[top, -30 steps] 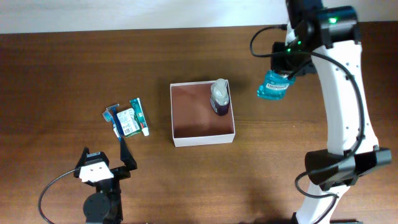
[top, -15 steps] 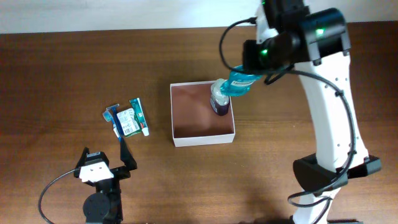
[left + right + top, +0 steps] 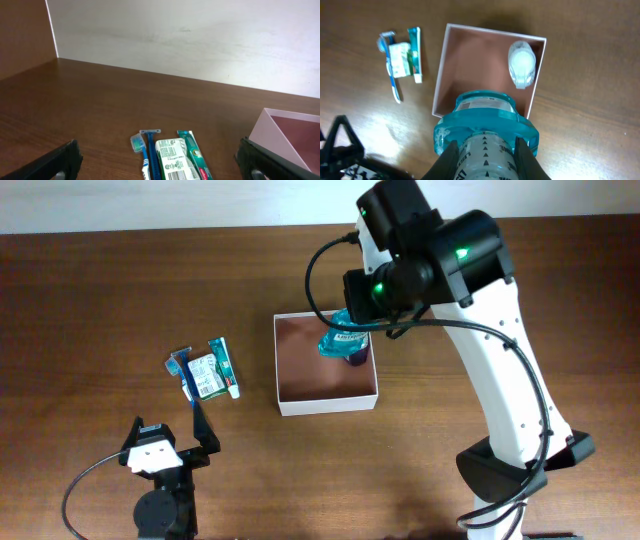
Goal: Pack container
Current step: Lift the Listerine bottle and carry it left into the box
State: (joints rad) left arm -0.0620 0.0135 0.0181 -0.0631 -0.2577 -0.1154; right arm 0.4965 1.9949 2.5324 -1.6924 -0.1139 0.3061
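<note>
The container is a shallow white-walled box with a reddish-brown floor at the table's centre; it also shows in the right wrist view and the left wrist view. A purple bottle with a white cap stands in its far right corner. My right gripper is shut on the neck of a teal mouthwash bottle, held above the container's right part. My left gripper is open and empty, low at the front left, facing the toiletries.
A blue toothbrush, a blue razor, a green-white packet and a green toothpaste tube lie side by side left of the container. A pale wall runs along the table's far edge.
My right arm has carried the teal mouthwash bottle leftward from the table's right side to above the container. The left arm has not moved.
</note>
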